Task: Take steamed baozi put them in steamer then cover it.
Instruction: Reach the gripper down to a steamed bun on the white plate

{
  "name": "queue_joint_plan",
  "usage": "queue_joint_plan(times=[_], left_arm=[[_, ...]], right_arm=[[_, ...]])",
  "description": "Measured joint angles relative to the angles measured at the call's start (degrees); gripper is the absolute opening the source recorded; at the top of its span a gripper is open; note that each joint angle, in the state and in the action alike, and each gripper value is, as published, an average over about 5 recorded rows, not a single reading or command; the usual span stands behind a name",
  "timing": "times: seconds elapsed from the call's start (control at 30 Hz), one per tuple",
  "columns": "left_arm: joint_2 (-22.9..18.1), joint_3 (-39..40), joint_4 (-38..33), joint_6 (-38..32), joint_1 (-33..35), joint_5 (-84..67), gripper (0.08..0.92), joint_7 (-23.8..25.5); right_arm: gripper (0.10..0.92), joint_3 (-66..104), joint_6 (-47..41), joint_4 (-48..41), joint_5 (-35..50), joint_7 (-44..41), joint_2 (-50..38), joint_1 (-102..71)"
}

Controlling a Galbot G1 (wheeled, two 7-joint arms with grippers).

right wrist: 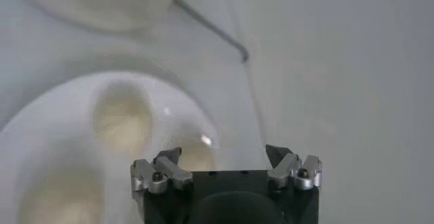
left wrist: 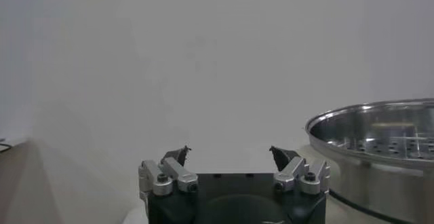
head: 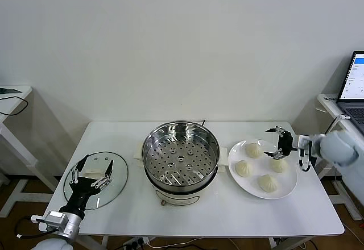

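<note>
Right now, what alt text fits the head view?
An empty steamer sits mid-table; a plate of four steamed baozi lies to its right, under the open right hand. The open left hand hovers over a glass lid.

1. No text, label, brand or number can be read on any object in the three views.
2. Lines are shown on the laptop screen (head: 357,78) at the right edge, but nothing there can be made out.

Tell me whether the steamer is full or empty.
Empty: the steamer's perforated tray is bare, and all four baozi sit on the plate.
</note>
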Motion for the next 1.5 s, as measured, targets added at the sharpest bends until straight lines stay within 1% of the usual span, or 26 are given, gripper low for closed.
queue_joint_plan(times=[0.23,0.5,0.8,1.0,1.5], left_arm=[[-0.26,-0.32,-0.58,0.10,0.37,0.02,0.823,0.00],[-0.51,-0.70,-0.52,0.00,0.43,0.02,0.823,0.00],[-1.02,-0.51,-0.33,-0.24,0.42,0.48,0.823,0.00],[-1.25,-0.13,-0.06,-0.52,0.47,0.95,0.823,-0.01],[-1.52,0.61,0.55,-1.14,0.45,1.85,0.823,0.01]], right_arm=[[0.823,-11.11,0.76,-8.04,-2.59,-7.77,3.97,11.44],[0.823,-16.16,1.85,-16.61,-5.99,-11.12,10.65,15.74],[0.823,-16.72,3.41,-25.63,-10.93,-10.68,18.19,15.67],[0.823,-15.85,4.26,-30.07,-14.06,-9.12,21.79,15.06],[0.823,-13.85,5.13,-35.07,-18.49,-6.05,26.51,14.26]])
